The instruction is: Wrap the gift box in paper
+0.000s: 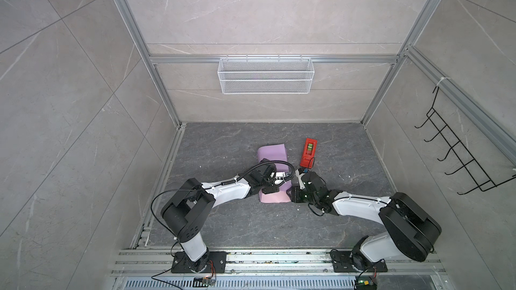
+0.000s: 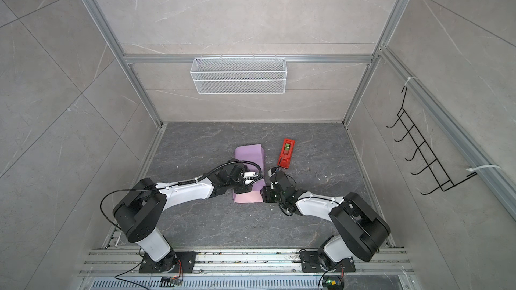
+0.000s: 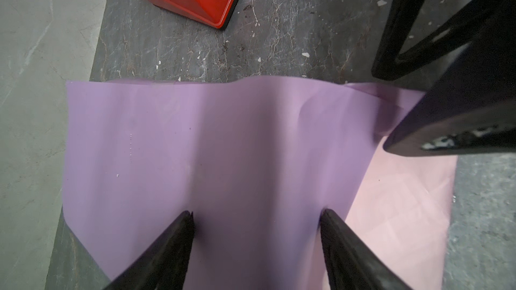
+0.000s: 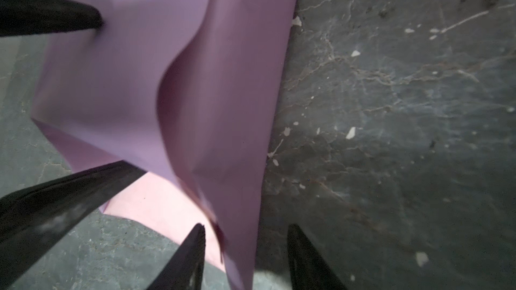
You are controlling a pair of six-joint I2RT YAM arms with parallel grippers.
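Left gripper (image 3: 257,214): fingers spread, both tips down on the lilac top of the paper (image 1: 272,154), left of the red tape dispenser (image 1: 308,152). Paper sits humped on the table (image 1: 223,218), lilac side up, with a pink strip at the arms' end. It is just left of the dispenser, not touching. Gift box hidden, can't see it. Right gripper (image 4: 245,227): jaws apart, straddling the paper's dispenser-side edge, not pinching.
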